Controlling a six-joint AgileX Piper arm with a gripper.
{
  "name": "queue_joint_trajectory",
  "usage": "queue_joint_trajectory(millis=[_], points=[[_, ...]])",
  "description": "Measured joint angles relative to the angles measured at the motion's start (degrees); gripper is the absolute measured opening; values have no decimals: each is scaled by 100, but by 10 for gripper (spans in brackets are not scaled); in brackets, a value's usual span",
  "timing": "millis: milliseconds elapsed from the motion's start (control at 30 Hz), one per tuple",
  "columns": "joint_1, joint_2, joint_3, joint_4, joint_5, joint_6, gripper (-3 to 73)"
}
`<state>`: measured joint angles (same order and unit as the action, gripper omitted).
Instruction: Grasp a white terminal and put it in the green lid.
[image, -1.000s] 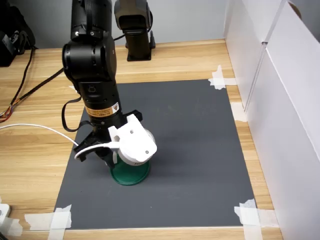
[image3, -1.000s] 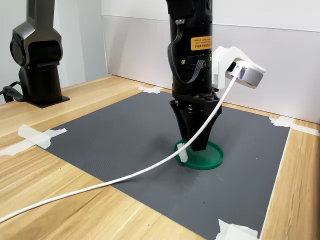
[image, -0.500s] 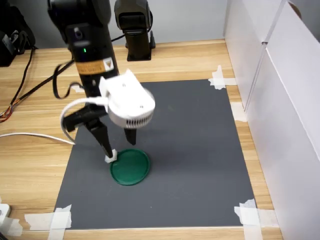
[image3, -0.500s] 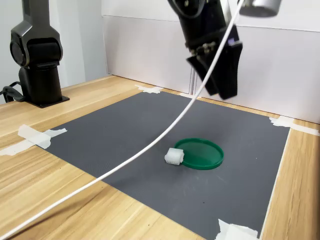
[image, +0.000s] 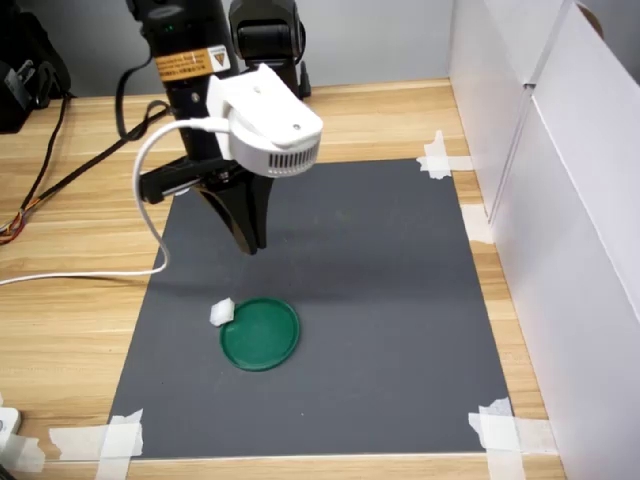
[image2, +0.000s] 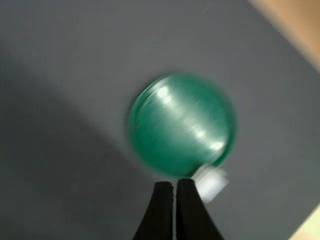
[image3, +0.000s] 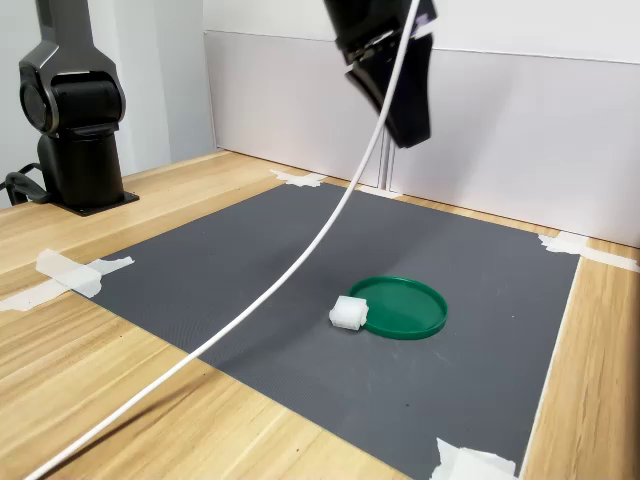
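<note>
The green lid (image: 260, 333) lies flat on the dark mat, and it also shows in the second exterior view (image3: 398, 306) and, blurred, in the wrist view (image2: 181, 125). The white terminal (image: 221, 312) rests on the mat just outside the lid's rim, touching or nearly touching it (image3: 348, 313) (image2: 210, 181). My gripper (image: 253, 245) hangs well above the mat, behind the lid in the first exterior view, pointing down (image3: 410, 135). Its fingers are shut with nothing between them (image2: 175, 187).
The grey mat (image: 400, 300) is taped to a wooden table at its corners (image: 500, 430). A second black arm base (image: 268, 60) stands at the back. White panels (image: 560, 200) wall the first exterior view's right. A white cable (image: 90, 275) trails from the wrist camera.
The gripper has risen from the lid and drawn back toward the arm's base. Its fingers, apart half a second ago, are now together. The terminal stays beside the lid.
</note>
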<state>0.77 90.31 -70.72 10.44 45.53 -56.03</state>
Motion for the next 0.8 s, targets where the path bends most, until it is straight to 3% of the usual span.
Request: queue_joint_trajectory(millis=[233,467,567,667,800], points=[[-99,-54,641,-477,8,-105,-18],[-927,-54,669,57,0,-1104,43],[-1190,14,669,161,-6,-1431,136],[-1292,157,669,166,-12,-1495,280],[-1306,234,669,203,-65,-1018,469]])
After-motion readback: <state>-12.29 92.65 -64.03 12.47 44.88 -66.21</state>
